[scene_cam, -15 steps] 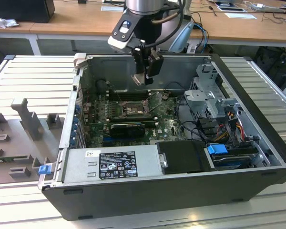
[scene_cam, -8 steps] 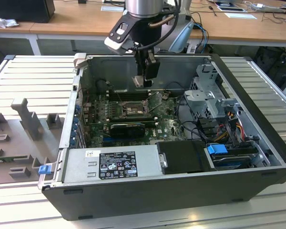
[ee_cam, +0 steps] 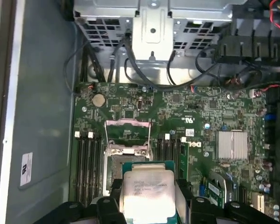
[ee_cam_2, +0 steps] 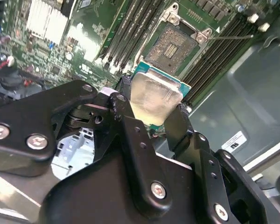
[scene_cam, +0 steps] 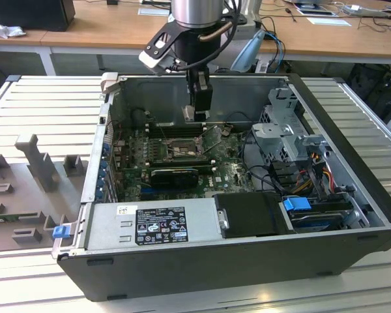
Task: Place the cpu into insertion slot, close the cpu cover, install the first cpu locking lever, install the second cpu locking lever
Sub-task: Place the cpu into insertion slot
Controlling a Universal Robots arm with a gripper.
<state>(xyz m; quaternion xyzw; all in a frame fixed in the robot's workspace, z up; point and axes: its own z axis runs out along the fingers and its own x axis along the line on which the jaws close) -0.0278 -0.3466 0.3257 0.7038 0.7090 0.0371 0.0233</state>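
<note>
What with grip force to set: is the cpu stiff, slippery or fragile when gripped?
Probably stiff: the cpu sits flat though the claw pinches only its edges. Likely slippery: its metal top is shiny. Possibly fragile: its green rim looks thin.

Motherboard (ee_cam: 210, 116) green; cpu (ee_cam: 147, 192) silvery-beige top, teal-green border; gripper (ee_cam_2: 153, 98) black; computer case (scene_cam: 247, 267) black; latch (scene_cam: 297, 203) blue, exterior view's lower right.

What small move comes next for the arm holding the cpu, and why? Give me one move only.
Probably lower the gripper toward the insertion slot while lining the cpu up over it. The cpu is gripped clear of the slot, whose recess lies bare and offset from the chip in the second wrist view, and the cpu cover appears swung open.
</note>
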